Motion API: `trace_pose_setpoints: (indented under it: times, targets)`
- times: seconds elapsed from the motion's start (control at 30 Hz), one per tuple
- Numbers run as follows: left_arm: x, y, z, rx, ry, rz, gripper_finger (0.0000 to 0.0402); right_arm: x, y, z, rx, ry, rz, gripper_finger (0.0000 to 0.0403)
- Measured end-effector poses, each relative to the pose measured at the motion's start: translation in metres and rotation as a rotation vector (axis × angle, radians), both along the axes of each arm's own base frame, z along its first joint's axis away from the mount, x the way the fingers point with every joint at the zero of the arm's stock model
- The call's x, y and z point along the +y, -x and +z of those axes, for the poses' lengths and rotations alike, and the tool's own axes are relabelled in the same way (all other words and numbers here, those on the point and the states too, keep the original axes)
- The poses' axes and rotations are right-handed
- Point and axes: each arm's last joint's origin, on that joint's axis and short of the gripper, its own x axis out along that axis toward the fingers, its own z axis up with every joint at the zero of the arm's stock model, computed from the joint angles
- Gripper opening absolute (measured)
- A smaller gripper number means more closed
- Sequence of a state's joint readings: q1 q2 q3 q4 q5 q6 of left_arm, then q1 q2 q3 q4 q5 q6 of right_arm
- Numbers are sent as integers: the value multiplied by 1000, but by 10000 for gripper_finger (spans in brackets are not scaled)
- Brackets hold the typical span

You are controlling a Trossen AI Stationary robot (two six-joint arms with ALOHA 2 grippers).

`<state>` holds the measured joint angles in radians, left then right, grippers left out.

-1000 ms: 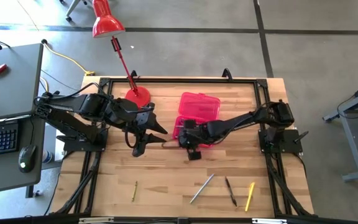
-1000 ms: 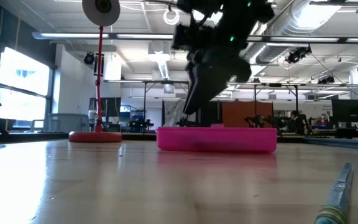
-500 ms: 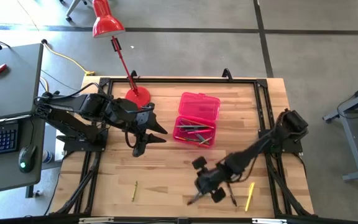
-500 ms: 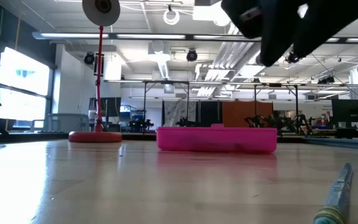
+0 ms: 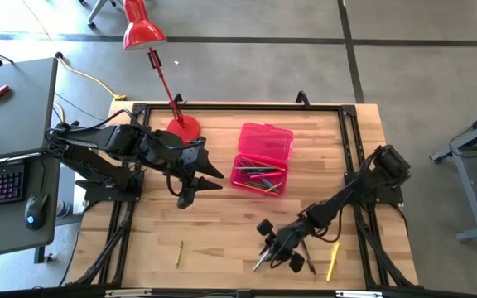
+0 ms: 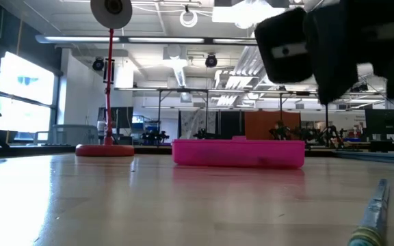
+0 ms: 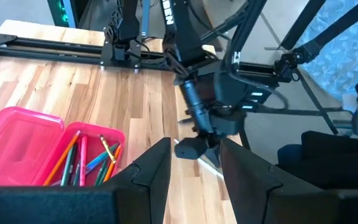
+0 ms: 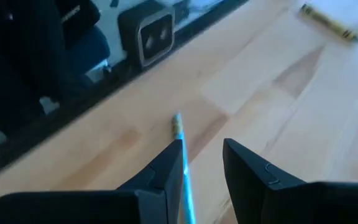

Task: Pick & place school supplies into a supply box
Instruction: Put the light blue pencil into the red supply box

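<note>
The supply box (image 5: pixel 261 157) is hot pink and lies open mid-table, its lid (image 5: pixel 266 140) laid back toward the far edge. Its tray (image 7: pixel 82 158) holds several pencils. A grey pencil (image 5: pixel 260 262) lies near the table's near edge, and its tip (image 8: pixel 177 122) shows in the right wrist view. My right gripper (image 5: pixel 273 248) hangs open just above it, one finger on each side (image 8: pixel 201 168). Whether they touch it, I cannot tell. A dark pen (image 5: pixel 308 261), a yellow pencil (image 5: pixel 334 259) and a green-yellow pencil (image 5: pixel 179 253) also lie on the table. My left gripper (image 5: pixel 204 186) waits open left of the box.
A red desk lamp's round base (image 5: pixel 184 128) stands at the far left of the table, its stem leaning out past the far edge. The table's dark frame rail (image 8: pixel 73 93) runs close beyond the grey pencil. Bare wood lies between the box and the near-edge pencils.
My right gripper has swung from over the box's tray toward the table's near edge, and it now hangs over the grey pencil. In the last half second it has kept moving there. The left arm has kept still.
</note>
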<state>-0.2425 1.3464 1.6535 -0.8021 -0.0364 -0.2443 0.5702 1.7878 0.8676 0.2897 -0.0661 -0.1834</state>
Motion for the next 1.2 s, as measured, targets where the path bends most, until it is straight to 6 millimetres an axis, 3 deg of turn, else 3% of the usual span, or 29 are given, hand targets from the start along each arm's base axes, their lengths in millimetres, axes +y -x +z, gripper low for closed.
trace_pose_setpoints:
  times: [0.43,1.0,1.2]
  targets:
    - [1,0,0,-2,-12,16,172,-31,17,-33,53,-10,11,94]
    - [1,0,0,-7,-40,11,172,-47,29,-48,54,3,30,93]
    - [1,0,0,-7,-40,11,172,-55,34,-53,49,-3,15,75]
